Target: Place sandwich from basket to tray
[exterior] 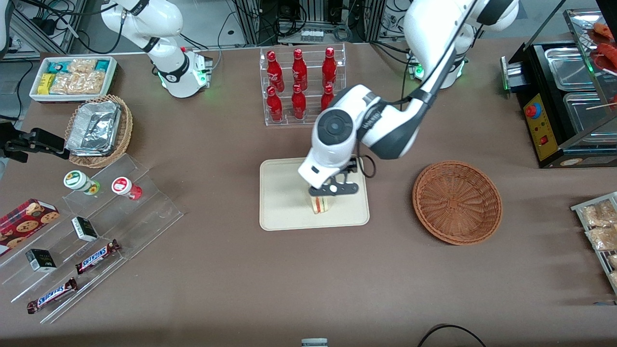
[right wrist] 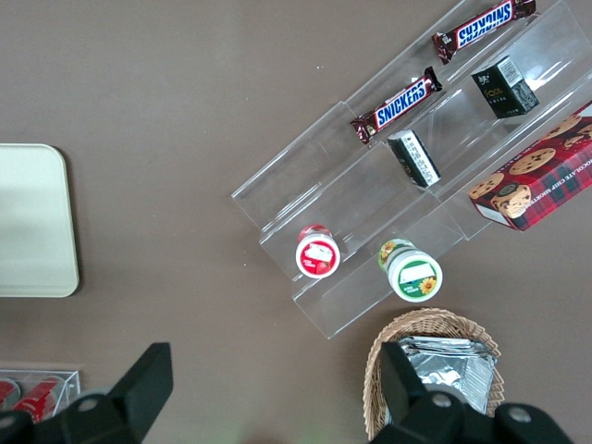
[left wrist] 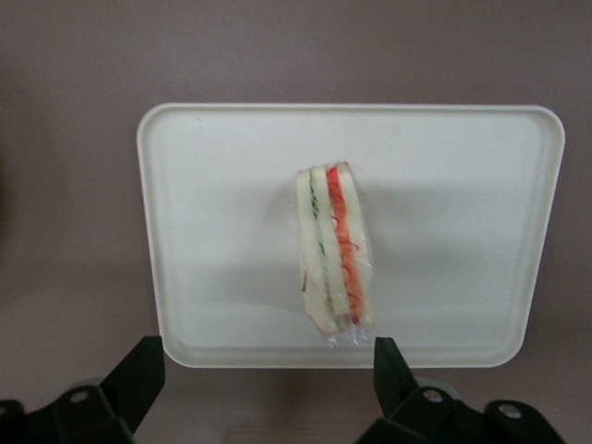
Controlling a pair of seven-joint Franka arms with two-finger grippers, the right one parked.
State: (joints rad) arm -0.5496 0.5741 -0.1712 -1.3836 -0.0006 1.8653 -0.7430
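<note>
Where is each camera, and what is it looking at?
Front view: high up facing the robots, looking down at the table; shows both arms, tool over the sandwich.
Left wrist view: on the working arm, looking straight down at sandwich on tray; open tool fingertips show.
Right wrist view: on the parked arm, looking down at snacks.
All three share the tray.

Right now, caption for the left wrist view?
Open end effector above the sandwich lying on the tray.
</note>
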